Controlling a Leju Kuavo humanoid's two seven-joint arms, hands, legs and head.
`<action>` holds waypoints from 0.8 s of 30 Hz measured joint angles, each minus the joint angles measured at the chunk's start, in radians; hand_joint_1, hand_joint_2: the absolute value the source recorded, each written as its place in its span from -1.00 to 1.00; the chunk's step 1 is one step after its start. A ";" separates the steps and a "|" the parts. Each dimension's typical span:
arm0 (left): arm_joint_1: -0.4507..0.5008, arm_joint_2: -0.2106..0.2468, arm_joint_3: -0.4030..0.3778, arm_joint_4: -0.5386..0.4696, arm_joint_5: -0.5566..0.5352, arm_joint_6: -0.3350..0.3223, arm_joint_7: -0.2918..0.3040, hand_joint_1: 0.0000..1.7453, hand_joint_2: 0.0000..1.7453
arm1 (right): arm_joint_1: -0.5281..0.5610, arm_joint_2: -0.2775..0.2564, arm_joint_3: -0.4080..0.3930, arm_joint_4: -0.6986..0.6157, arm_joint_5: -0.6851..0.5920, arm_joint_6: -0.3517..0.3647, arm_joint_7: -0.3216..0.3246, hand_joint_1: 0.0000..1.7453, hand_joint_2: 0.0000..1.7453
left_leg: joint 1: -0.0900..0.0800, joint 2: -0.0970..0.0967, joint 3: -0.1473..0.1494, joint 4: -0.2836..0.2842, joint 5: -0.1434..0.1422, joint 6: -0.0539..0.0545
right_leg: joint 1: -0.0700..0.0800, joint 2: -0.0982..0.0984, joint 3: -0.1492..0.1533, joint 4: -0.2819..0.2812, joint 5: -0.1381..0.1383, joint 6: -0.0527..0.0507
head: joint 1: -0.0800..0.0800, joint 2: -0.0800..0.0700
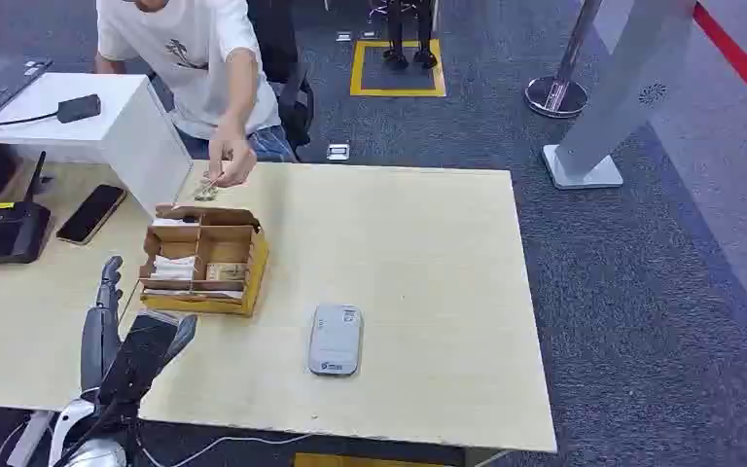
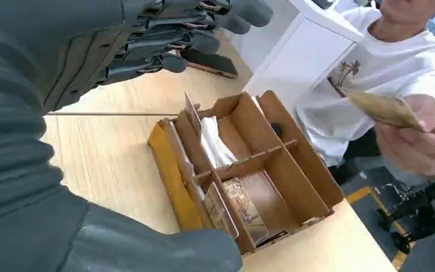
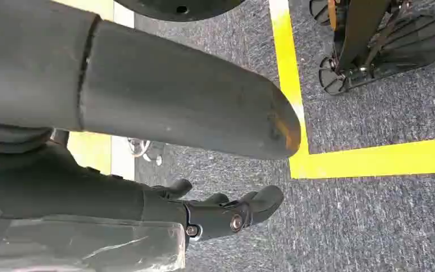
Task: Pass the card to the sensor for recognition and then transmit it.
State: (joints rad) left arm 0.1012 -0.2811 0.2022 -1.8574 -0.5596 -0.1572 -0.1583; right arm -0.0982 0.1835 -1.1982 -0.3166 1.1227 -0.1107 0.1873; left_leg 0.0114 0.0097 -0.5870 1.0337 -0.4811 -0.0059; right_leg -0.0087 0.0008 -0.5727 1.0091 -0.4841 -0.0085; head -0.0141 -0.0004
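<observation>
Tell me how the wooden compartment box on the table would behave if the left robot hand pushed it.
The wooden compartment box would probably slide, not tip: it sits low and broad on the smooth pale table. Its thin slotted panels look stiff but perhaps fragile. The loose cards inside might shift.

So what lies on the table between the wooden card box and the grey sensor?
Nothing: in the head view, bare tabletop separates the wooden card box from the grey sensor.

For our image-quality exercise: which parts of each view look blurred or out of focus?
Left wrist view: the hand up close is soft, and the person's card is blurred; the box is sharp. Right wrist view: the near thumb is soft. Head view: evenly sharp.
</observation>
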 joint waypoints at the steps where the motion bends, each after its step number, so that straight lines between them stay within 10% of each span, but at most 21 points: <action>1: 0.000 0.000 0.000 0.000 0.000 0.000 0.000 -1.00 1.00 | 0.000 0.000 0.000 0.000 0.000 0.000 0.000 -1.00 -1.00 | 0.000 0.000 0.000 0.000 0.000 0.000 | 0.000 0.000 0.000 0.000 0.000 0.000 | 0.000 0.000; 13: -0.034 0.008 0.000 0.000 -0.182 0.050 0.047 -1.00 1.00 | -0.001 0.000 0.000 0.000 0.002 0.007 0.000 -1.00 -1.00 | 0.000 0.000 0.000 0.000 0.000 0.000 | 0.000 0.000 0.001 0.000 0.000 0.000 | 0.000 0.000; 19: -0.084 0.014 0.000 -0.005 -0.652 0.084 0.145 -1.00 1.00 | -0.002 0.000 0.000 0.000 0.017 0.007 0.000 -1.00 -1.00 | 0.000 -0.001 0.001 0.000 0.000 0.000 | 0.000 -0.001 0.001 0.000 0.000 0.000 | 0.000 0.000; 24: -0.115 0.017 0.000 -0.009 -0.820 0.068 0.170 -1.00 1.00 | -0.003 0.000 0.000 0.000 0.019 0.009 0.000 -1.00 -1.00 | 0.000 -0.001 0.001 0.000 0.000 0.000 | 0.000 -0.001 0.001 0.000 0.001 0.000 | 0.000 0.000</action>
State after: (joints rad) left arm -0.0134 -0.2644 0.2022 -1.8666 -1.3799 -0.0889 0.0118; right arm -0.1016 0.1835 -1.1982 -0.3166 1.1421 -0.1018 0.1873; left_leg 0.0112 0.0088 -0.5860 1.0338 -0.4806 -0.0056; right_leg -0.0087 -0.0001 -0.5713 1.0091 -0.4835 -0.0088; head -0.0141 -0.0004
